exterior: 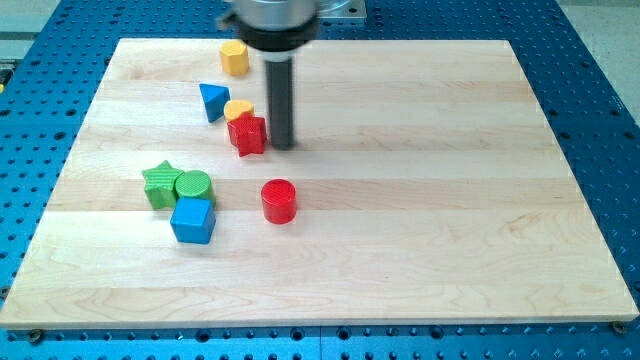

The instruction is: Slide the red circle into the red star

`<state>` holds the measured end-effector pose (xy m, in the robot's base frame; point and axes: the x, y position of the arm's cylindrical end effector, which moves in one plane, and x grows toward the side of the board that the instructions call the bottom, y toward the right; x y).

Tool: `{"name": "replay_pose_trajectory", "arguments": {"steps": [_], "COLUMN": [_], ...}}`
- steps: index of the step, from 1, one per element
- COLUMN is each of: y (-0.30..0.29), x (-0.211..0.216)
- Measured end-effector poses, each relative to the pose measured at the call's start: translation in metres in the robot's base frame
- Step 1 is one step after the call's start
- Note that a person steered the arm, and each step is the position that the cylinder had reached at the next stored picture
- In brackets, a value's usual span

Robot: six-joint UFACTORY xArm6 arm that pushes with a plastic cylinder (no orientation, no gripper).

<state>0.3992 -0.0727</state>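
A pale wooden board (400, 200) on blue pegboard (600, 60); my tip (283, 146), no jawed end effector, is just right of the red star (247, 134).

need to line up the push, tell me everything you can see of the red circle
The red circle is a short upright cylinder, glossy red like painted wood or plastic, with a ridged flat top. It stands alone on the bare wooden board, touching nothing. The red star lies toward the view's top and slightly left of it, with a clear gap between. My tip is moving beside the star's right edge, above the circle in the view and not in contact with it.
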Motion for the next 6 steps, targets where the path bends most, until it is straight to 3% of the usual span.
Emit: {"name": "replay_pose_trajectory", "arguments": {"steps": [1, 3, 4, 6], "y": [-0.087, -0.171, -0.106, 0.105], "x": [0.007, 0.007, 0.010, 0.025]}}
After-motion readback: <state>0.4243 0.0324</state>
